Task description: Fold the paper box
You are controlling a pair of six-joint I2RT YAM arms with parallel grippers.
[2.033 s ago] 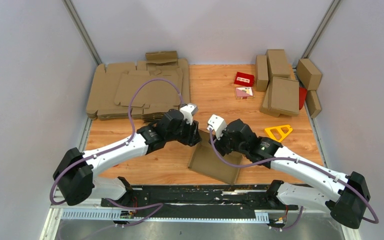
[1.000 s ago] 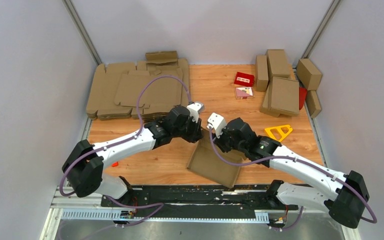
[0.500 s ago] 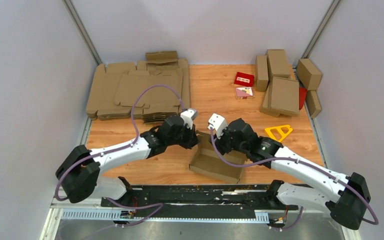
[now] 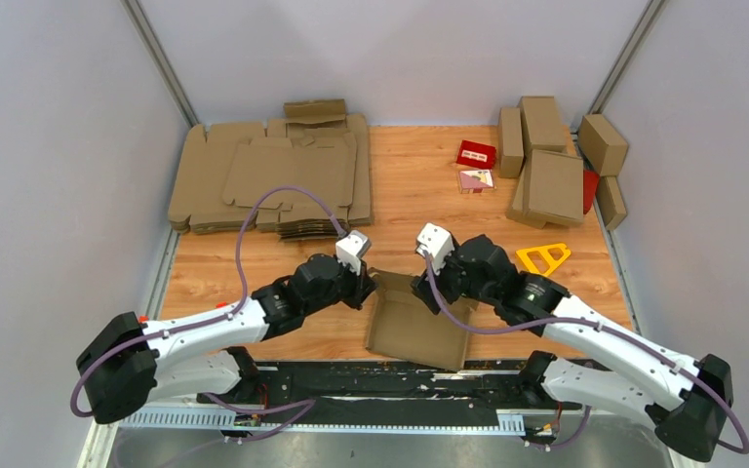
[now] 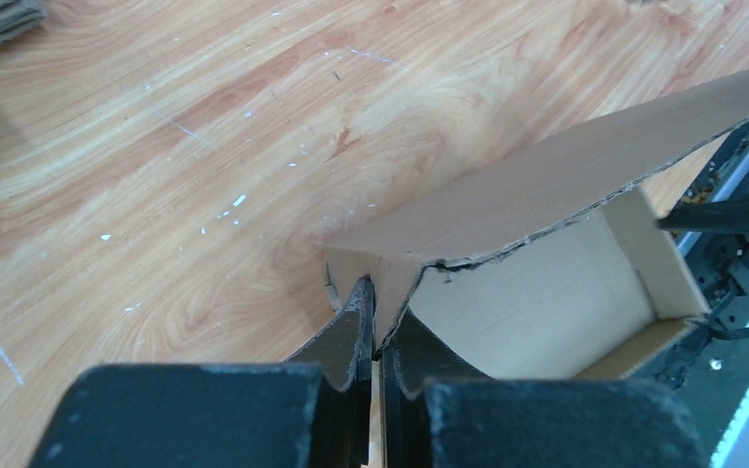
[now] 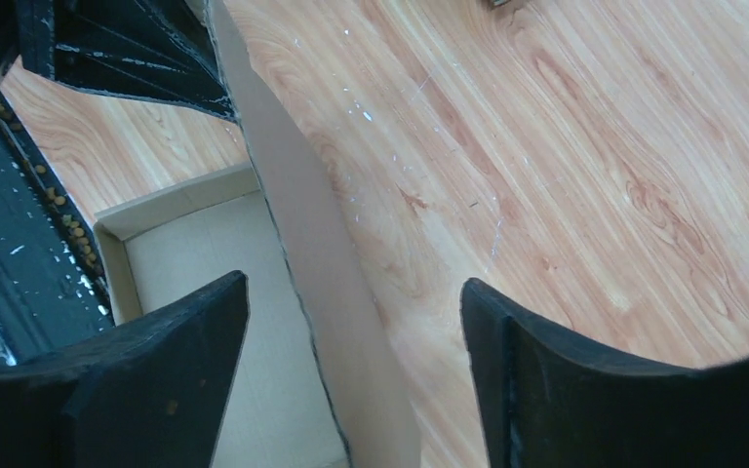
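Note:
The paper box (image 4: 415, 332) is a brown cardboard tray, partly folded, lying by the table's near edge between my two arms. My left gripper (image 4: 365, 284) is shut on the box's far-left corner; in the left wrist view its tips (image 5: 380, 304) pinch the cardboard wall (image 5: 546, 185) where it bends. My right gripper (image 4: 433, 294) stands open astride the far wall. In the right wrist view that wall (image 6: 302, 224) runs between the wide-apart fingers (image 6: 353, 283) without touching either, and the box floor (image 6: 205, 292) lies to its left.
A thick pile of flat blanks (image 4: 273, 175) fills the back left. Finished brown boxes (image 4: 551, 161) are stacked at the back right, with a red carton (image 4: 476, 153) and a small printed card (image 4: 476, 179) beside them. A yellow triangle (image 4: 543, 257) lies behind the right arm. A black rail (image 4: 371, 375) borders the near edge.
My right gripper has opened and let go of the far wall. My left gripper has closed onto the corner and drawn back toward the near left. The box has turned slightly.

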